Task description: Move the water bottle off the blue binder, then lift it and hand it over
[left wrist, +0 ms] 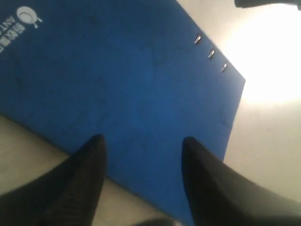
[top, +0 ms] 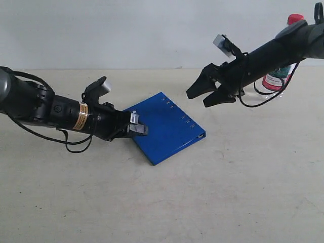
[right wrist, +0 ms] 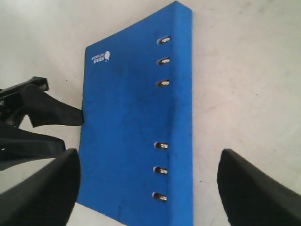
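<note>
The water bottle (top: 277, 80) is being kept upright on the table (top: 228, 192), off the blue binder (top: 169, 129) and well apart from it, out past the binder's far corner. Its red cap (top: 295, 19) is being shown above the right arm (top: 273, 50), by which the middle of the bottle is being hidden in the exterior view.

The blue binder is being left flat on the table. A row of small metal-rimmed holes (right wrist: 162, 61) is being shown along one of its edges, and a small white logo (right wrist: 100, 57) near the corner on the opposite side.

The left claw (top: 137, 124) is being held low at the binder's edge opposite the holes. It is being kept released, its two dark fingers (left wrist: 89, 179) spread apart over that edge, and nothing is being grasped. Whether a fingertip is touching the cover cannot be told.

The right claw (top: 197, 99) is being held in the air above the table, just beyond the binder's holed edge, between the binder and the bottle. It too is being kept released, jaws wide apart, with nothing between them.
</note>
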